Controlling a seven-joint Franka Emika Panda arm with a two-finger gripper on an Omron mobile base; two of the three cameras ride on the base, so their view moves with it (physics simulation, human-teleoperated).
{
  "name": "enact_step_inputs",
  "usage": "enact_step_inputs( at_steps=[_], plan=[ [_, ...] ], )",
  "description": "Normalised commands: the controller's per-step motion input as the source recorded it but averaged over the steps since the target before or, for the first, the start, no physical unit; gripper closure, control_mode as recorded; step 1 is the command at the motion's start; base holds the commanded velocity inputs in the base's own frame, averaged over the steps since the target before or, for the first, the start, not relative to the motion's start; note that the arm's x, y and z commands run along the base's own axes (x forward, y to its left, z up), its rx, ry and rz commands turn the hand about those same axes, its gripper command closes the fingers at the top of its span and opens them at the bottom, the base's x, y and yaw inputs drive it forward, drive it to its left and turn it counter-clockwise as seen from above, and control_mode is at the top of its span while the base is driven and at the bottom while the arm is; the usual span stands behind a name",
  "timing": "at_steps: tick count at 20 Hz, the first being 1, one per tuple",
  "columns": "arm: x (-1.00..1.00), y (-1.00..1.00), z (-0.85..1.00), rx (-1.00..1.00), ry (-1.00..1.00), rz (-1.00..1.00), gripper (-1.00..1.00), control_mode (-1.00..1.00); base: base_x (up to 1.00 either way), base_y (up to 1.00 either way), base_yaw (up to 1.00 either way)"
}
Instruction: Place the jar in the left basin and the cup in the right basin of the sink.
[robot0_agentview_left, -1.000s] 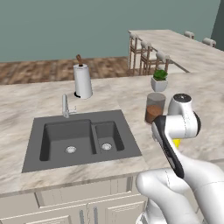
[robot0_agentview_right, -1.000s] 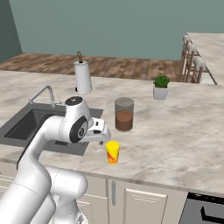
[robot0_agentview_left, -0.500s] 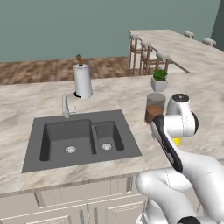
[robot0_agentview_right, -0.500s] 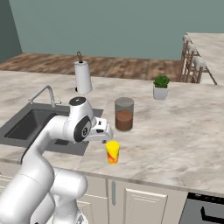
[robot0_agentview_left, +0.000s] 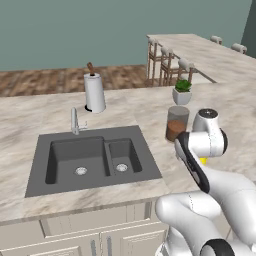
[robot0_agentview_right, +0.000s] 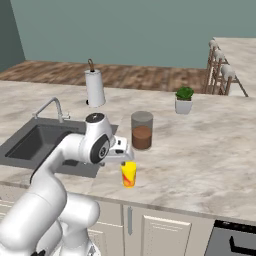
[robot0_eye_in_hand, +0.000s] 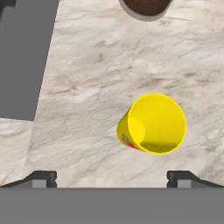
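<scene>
The yellow cup stands upright on the marble counter, with its red mark low on the side. My gripper hovers above and to the left of it, open and holding nothing, and the cup lies a little right of the middle between the fingertips. The brown and grey jar stands just behind the cup. To the left is the dark grey sink, with the wide left basin and the narrow right basin. Nothing lies in either basin.
A slim silver tap rises at the sink's back rim. A white paper-towel roll stands behind it. A small potted plant sits behind and to the right of the jar. Bar stools line the far counter.
The hand has drifted slightly right, closer over the cup. Its jaws stay open; cup and jar have not moved.
</scene>
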Motion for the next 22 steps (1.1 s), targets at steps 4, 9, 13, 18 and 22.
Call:
enact_step_inputs(
  at_steps=[4, 9, 13, 18, 22],
  plan=[
    [0.16, -0.04, -0.17, 0.0, 0.01, 0.0, -1.0, -1.0, 0.0, 0.0, 0.0],
    [0.24, -0.02, -0.18, 0.0, 0.02, 0.0, -1.0, -1.0, 0.0, 0.0, 0.0],
    [0.21, -0.03, -0.18, 0.0, 0.02, 0.0, -1.0, -1.0, 0.0, 0.0, 0.0],
    [0.16, -0.09, -0.16, 0.0, 0.0, 0.0, -1.0, -1.0, 0.0, 0.0, 0.0],
    [0.17, -0.12, -0.12, 0.0, 0.0, 0.0, -1.0, -1.0, 0.0, 0.0, 0.0]
  ],
)
